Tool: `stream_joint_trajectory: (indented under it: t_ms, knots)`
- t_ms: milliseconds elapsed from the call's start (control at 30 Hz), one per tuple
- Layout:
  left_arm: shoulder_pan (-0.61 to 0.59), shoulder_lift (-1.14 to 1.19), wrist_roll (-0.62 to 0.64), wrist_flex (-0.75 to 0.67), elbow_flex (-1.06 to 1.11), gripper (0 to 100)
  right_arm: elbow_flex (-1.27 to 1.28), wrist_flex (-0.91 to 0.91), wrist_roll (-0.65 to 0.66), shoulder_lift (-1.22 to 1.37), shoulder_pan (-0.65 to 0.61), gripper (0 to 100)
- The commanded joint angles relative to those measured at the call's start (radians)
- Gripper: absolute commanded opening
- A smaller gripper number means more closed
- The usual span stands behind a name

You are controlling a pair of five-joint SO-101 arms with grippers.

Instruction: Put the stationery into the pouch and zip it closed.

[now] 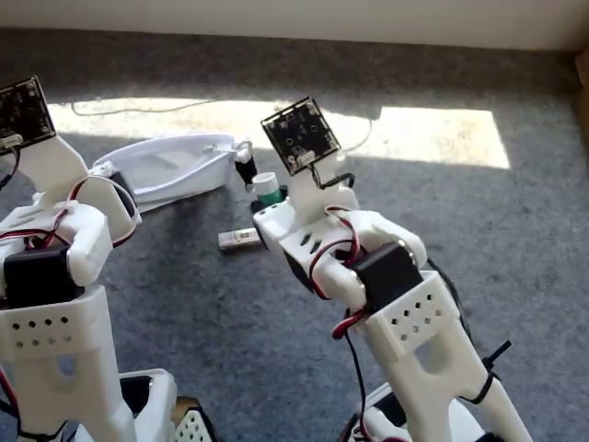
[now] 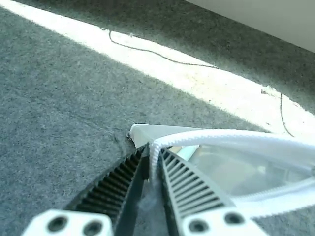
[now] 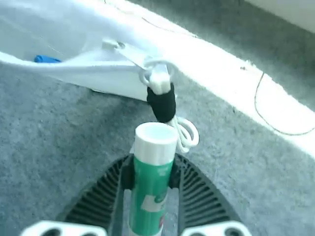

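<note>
Place: an indoor carpeted room, I'd say; home or office unclear.
Floor: grey short-pile carpet (image 1: 515, 239), with a sunlit patch (image 1: 433, 138) across it.
Edge: pale plain wall (image 1: 276, 14); thin dark cable (image 2: 167, 59) lying loose.

You're looking down from high behind the arms (image 1: 368, 276); each wrist camera is peering closely along its own jaws, all three views sharing the white pouch (image 1: 175, 170).

I'm working over a grey carpet (image 1: 479, 239) with a rough, matt pile. The pouch (image 2: 231, 167) looks like clear glossy plastic edged in white woven cloth. The glue stick (image 3: 150, 187) is smooth, shiny plastic. My left gripper (image 2: 151, 150) and right gripper (image 3: 152, 162) are ribbed matt black plastic
</note>
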Motion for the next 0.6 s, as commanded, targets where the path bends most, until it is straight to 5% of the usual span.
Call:
stream_joint_trajectory:
  t_ms: [0,567]
  knots:
    - [0.008,-0.012,-0.008,-0.015,-0.005,1,-0.004,-0.091,-0.028,-0.054,-0.041,0.5]
    - [0.008,-0.012,-0.009,-0.015,-0.005,1,-0.004,-0.464,-0.023,-0.056,-0.142,0.5]
